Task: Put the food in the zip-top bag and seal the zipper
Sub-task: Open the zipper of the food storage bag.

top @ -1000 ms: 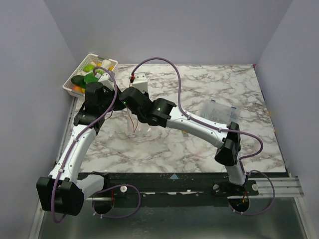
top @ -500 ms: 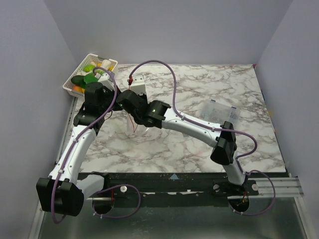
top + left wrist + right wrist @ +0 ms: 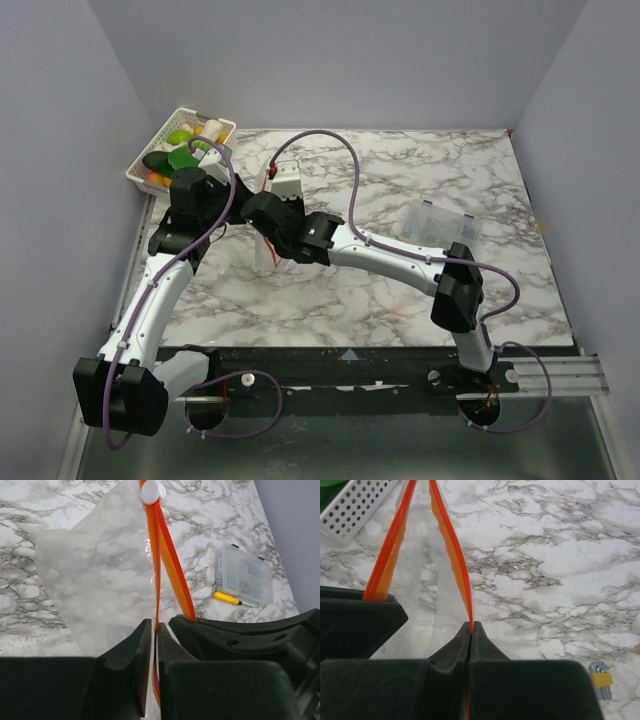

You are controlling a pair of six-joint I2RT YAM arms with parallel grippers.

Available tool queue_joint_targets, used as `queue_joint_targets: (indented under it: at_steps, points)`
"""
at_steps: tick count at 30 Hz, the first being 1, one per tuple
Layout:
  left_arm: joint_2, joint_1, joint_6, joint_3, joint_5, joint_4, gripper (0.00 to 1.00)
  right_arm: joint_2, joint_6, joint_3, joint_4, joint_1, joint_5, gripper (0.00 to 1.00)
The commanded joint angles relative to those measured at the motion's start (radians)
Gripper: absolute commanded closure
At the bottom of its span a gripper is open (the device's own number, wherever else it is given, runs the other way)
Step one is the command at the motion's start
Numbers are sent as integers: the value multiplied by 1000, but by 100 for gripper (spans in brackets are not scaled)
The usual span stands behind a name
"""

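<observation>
Bag-opening step: left end effector [image 3: 154, 630] and right end effector [image 3: 471, 627] each pinched shut on one orange zipper [image 3: 167, 560] lip, clear bag [image 3: 95, 570] slung between them over the tabletop [image 3: 420, 170]; food [image 3: 180, 150] seemingly all in basket [image 3: 153, 143]; next, spread lips wide.

No legible text anywhere

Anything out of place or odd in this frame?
Nothing spilled or damaged. Oddity: the left tool and right tool each pinch one side of the zipper on the empty bag, while the food sits in the basket, leaving no tool free.
</observation>
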Motion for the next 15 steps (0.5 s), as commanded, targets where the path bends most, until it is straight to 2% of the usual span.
queue_joint_targets:
  at_steps: [1, 10, 15]
  points:
    - [-3, 1, -1, -23, 94, 75, 77, -123, -9, -127, 133, -29, 39, 99]
    - [-34, 1, -32, 15, 101, 23, 28, -235, -181, -256, 208, -116, 52, 99]
    - [-88, 1, -8, 40, 65, -60, 14, -293, -301, -331, 267, -186, 57, 99]
